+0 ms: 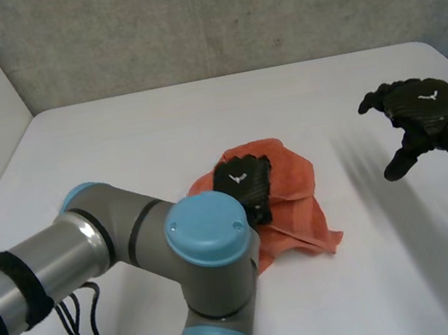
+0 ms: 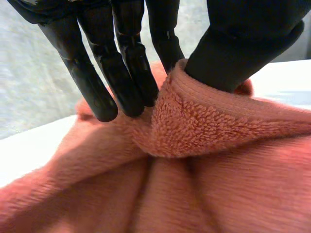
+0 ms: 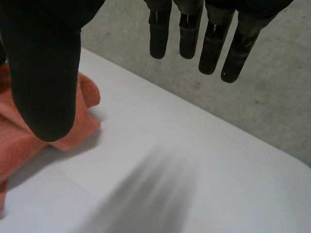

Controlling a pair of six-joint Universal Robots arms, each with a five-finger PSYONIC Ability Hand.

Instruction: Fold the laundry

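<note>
Left hand (image 1: 242,183), fingers (image 2: 104,97) around towel (image 1: 293,179)

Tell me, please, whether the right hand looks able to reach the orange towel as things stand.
Probably yes: the right hand is open above bare table beside the towel, with nothing between them. The left hand pinches a fold near the towel's middle, not that side.

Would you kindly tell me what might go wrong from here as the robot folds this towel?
1. The left hand pinches only a small ridge of the crumpled orange towel, not a corner, so lifting may bunch it more rather than fold it.
2. The right hand hovers open over the table, apart from the towel, so nothing pins the cloth; it may drag along or slip from the pinch.
</note>
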